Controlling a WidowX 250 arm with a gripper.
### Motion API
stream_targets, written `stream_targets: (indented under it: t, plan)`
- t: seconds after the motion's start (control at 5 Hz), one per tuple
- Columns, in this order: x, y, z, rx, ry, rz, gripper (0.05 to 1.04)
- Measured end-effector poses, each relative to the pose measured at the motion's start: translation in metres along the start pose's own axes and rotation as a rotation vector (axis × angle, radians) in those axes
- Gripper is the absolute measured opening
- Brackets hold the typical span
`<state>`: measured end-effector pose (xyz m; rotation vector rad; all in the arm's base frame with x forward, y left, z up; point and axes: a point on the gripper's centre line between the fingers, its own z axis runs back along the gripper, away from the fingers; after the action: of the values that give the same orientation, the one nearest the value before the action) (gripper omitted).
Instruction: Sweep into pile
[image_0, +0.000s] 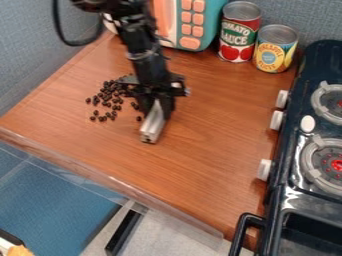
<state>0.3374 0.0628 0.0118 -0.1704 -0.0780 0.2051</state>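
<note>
My gripper (160, 102) hangs over the wooden counter, left of the middle, shut on a silver-grey bar-like tool. The tool (153, 126) slants down toward the front, its lower end at or just above the wood. Small black beans (107, 100) lie scattered just left of the gripper, with a few close beside the tool; others may be hidden behind the gripper and arm.
A teal and orange toy microwave (192, 22) stands at the back, beside a tomato sauce can (238, 32) and a yellow can (274, 49). The dark toy stove (300, 150) with white knobs runs along the right. A clear rim (113, 180) edges the counter's front.
</note>
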Motion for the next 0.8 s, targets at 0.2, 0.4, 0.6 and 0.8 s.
stream_targets:
  t: [0.2,0.4,0.6,0.8]
  plan:
    - [0.0,0.017,0.003,-0.006,-0.001,0.016,0.405]
    - [0.0,0.03,0.005,-0.012,-0.001,0.021,0.396]
    - [0.0,0.045,0.007,-0.013,-0.006,0.033,0.393]
    - [-0.002,0.053,0.008,-0.013,-0.005,0.032,0.393]
